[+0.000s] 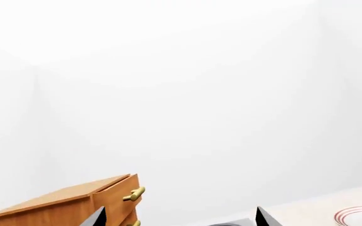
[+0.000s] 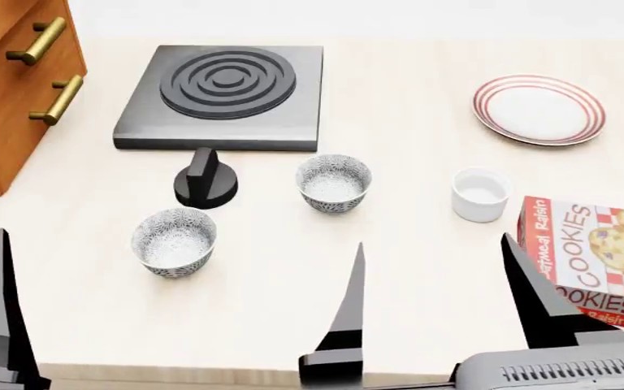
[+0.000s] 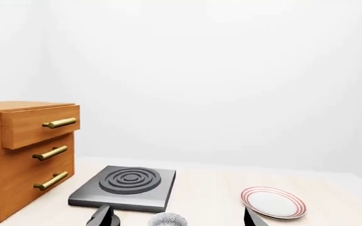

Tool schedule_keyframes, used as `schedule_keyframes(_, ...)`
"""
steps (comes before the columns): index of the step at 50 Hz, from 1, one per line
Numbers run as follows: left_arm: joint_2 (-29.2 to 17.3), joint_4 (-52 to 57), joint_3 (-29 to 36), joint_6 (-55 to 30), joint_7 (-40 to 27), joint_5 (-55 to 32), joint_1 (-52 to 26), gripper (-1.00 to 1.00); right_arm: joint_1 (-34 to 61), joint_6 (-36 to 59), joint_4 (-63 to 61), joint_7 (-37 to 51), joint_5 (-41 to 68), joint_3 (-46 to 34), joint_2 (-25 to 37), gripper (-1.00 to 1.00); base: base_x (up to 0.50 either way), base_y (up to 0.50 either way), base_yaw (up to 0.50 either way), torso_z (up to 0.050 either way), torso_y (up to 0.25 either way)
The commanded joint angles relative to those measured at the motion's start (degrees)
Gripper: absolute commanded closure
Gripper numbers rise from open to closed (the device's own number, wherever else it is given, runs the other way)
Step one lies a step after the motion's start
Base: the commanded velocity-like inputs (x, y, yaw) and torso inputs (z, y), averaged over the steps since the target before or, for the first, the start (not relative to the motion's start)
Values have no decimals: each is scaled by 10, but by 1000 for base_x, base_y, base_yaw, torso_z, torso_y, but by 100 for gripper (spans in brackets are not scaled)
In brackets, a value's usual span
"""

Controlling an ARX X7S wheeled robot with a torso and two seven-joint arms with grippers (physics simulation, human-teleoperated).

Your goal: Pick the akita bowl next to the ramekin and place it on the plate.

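Head view: akita bowl [image 2: 334, 183] upright, mouth up, beside ramekin [image 2: 480, 194]; both grippers' fingers spread, empty.

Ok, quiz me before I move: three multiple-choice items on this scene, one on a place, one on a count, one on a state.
1. Which patterned bowl sits nearer the white ramekin?
A. the one by the black knob
B. the one right of the knob
C. one on the plate

2. How many patterned bowls are on the table?
A. one
B. two
C. three

3. What is on the red-ringed plate?
A. nothing
B. a bowl
C. the ramekin

Answers: 1 B, the middle bowl is closest to the ramekin. 2 B, it and the nearer left bowl. 3 A, its white surface is bare.
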Motion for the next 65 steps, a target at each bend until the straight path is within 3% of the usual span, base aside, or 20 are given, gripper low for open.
schedule_keyframes(1, 17, 6, -20, -16, 28, -3, -2, -100, 17, -33, -1, 25, 6, -19, 21, -100, 0, 0, 0, 0, 0)
schedule_keyframes(65, 16, 6, -17, -27, 27, 4, -3, -100, 28, -103, 10, 64, 3, -69, 68, -100, 127, 0, 0, 0, 0)
